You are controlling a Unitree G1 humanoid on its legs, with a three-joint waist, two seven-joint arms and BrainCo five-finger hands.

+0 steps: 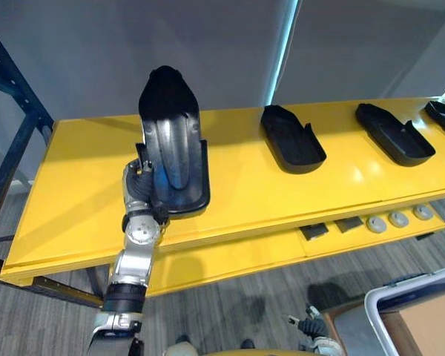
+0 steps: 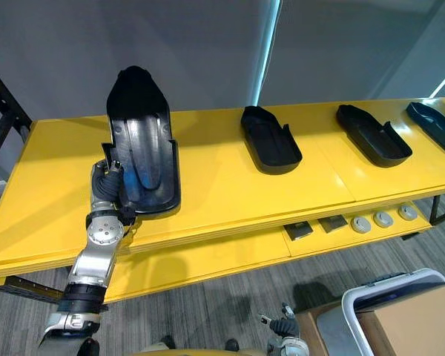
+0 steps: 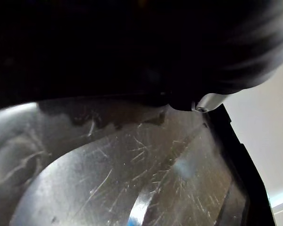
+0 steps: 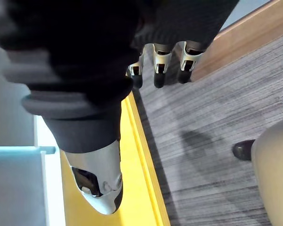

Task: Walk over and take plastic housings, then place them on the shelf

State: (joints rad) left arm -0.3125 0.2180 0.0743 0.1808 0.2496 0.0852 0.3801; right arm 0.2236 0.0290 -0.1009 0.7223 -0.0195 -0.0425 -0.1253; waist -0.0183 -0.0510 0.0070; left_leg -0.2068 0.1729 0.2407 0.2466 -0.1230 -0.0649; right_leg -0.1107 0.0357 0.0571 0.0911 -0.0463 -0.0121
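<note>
My left hand (image 1: 141,189) pinched the left edge of a long black plastic housing (image 1: 170,141), tilted nose-up over the yellow metal shelf (image 1: 74,178), seemingly for laying beside three matching housings (image 1: 291,139) there, while my right hand (image 4: 160,66) hung slack-fingered before that shelf.

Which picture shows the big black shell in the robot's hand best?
The left eye view: the whole plastic housing shows, tilted up over the yellow shelf, with the left hand gripping its left edge. The right eye view shows much the same. The left wrist view shows a close patch of its scratched inside.
</note>
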